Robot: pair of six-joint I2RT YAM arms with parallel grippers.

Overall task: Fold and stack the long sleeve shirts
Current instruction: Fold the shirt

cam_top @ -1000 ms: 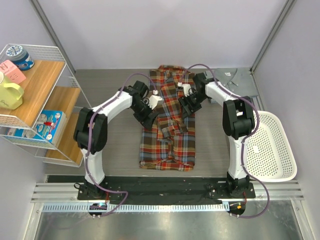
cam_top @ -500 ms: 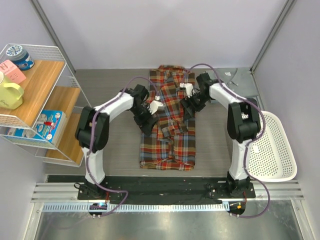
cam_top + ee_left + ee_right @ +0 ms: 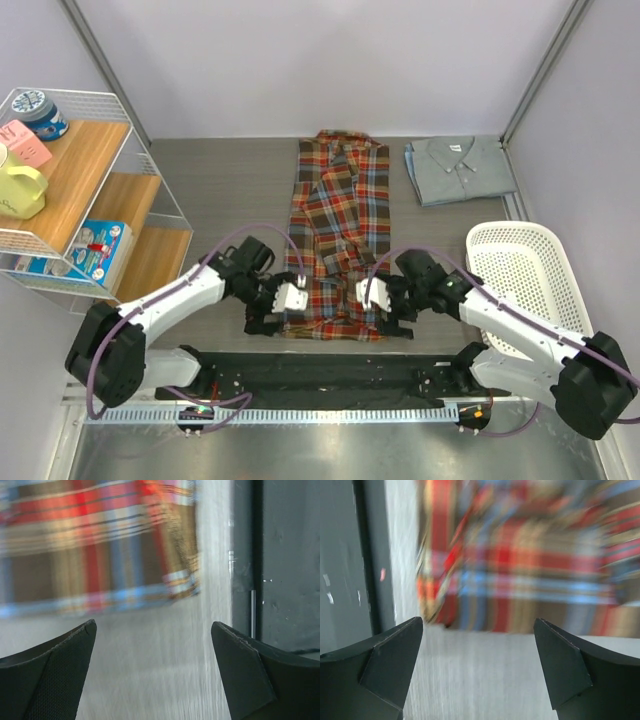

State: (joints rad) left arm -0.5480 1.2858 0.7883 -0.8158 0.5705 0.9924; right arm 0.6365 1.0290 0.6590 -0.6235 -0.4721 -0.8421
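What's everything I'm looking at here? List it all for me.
plaid flannel shirt: one, red-brown-blue-yellow, mid-table
collared shirt: one, grey-blue, folded, far right
mesh basket: one, white, right edge
wire rack: one, white, wooden shelves, left
mug: one, yellow, top shelf
round container: one, blue, top shelf
pink box: one, top shelf
packages: count unclear, blue-white, lower shelf
table: one, grey
left gripper: one, black, open, plaid shirt's near left corner
right gripper: one, black, open, its near right corner
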